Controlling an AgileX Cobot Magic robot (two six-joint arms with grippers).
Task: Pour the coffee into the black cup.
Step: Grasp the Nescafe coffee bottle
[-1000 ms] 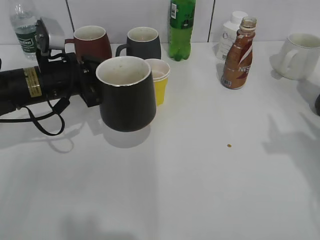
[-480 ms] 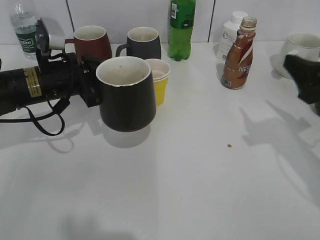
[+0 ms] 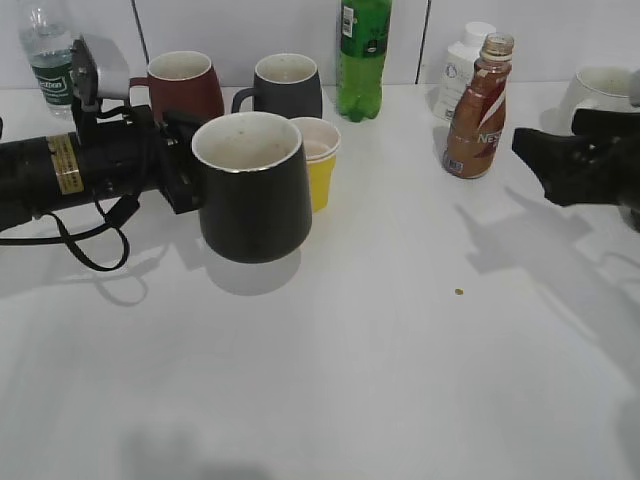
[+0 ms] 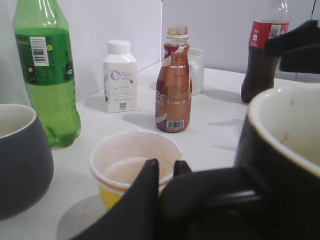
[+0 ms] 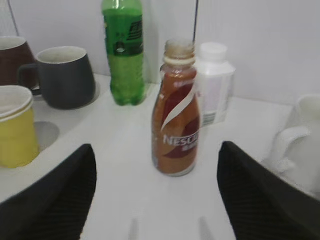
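Observation:
The black cup (image 3: 255,190) (image 4: 285,165) hangs upright a little above the table, its shadow beneath it. My left gripper (image 3: 185,175) (image 4: 167,167) is shut on the cup's loop handle. The coffee (image 3: 477,110) (image 4: 172,85) (image 5: 176,120) is a brown Nescafe bottle, uncapped, standing at the back right. My right gripper (image 3: 535,165) (image 5: 156,190) hovers just right of the bottle. Its jaws stand wide open with nothing between them, and the bottle is centred ahead of the gap in the right wrist view.
A maroon mug (image 3: 185,85), dark grey mug (image 3: 288,85), yellow paper cup (image 3: 318,160), green bottle (image 3: 362,55) and white bottle (image 3: 460,70) line the back. A white mug (image 3: 600,95) stands far right. A cola bottle (image 4: 262,55) shows too.
My right gripper has come in from the right edge toward the coffee bottle. The left arm and the black cup have not moved.

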